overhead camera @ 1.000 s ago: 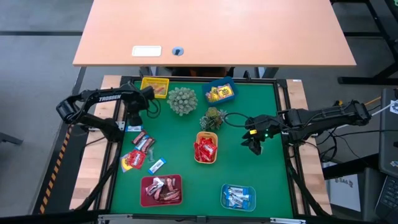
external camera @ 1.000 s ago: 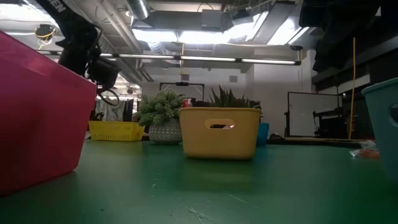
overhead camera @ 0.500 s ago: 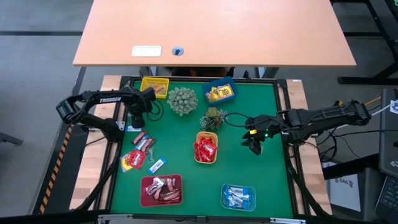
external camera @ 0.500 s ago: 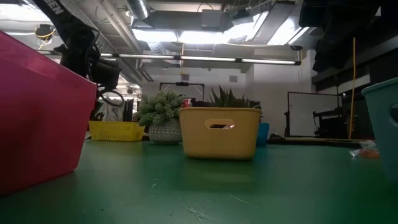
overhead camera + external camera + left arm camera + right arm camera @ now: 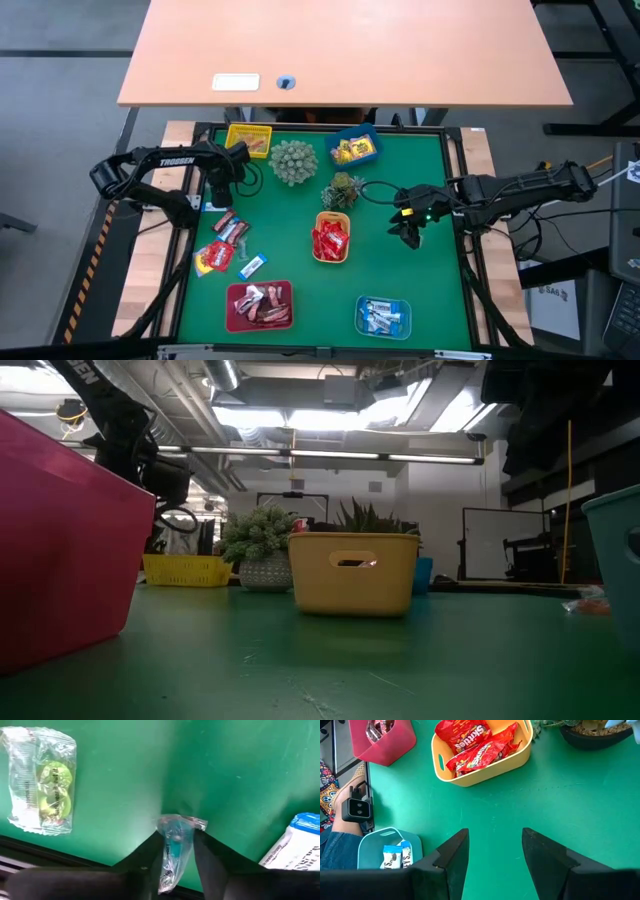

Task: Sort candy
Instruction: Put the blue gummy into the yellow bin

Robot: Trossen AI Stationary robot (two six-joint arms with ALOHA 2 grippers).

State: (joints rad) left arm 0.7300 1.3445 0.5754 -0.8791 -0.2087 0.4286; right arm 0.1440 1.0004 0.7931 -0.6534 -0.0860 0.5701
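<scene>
Near the counter's left edge, a clear-wrapped candy (image 5: pixel 175 847) is pinched by the left gripper (image 5: pixel 176 851). The right gripper (image 5: pixel 492 851) is held released near the right edge.

**Tabletop layout**

Two plants (image 5: pixel 293 161) mid-rear, flanked by rear trays (image 5: pixel 249 139). Centre tray (image 5: pixel 332 238) holding Skittles packs (image 5: pixel 470 745). Two front trays (image 5: pixel 260 305) holding candy. Loose candy (image 5: pixel 226 243) at left edge, left gripper (image 5: pixel 175 851) closed around one piece.
</scene>
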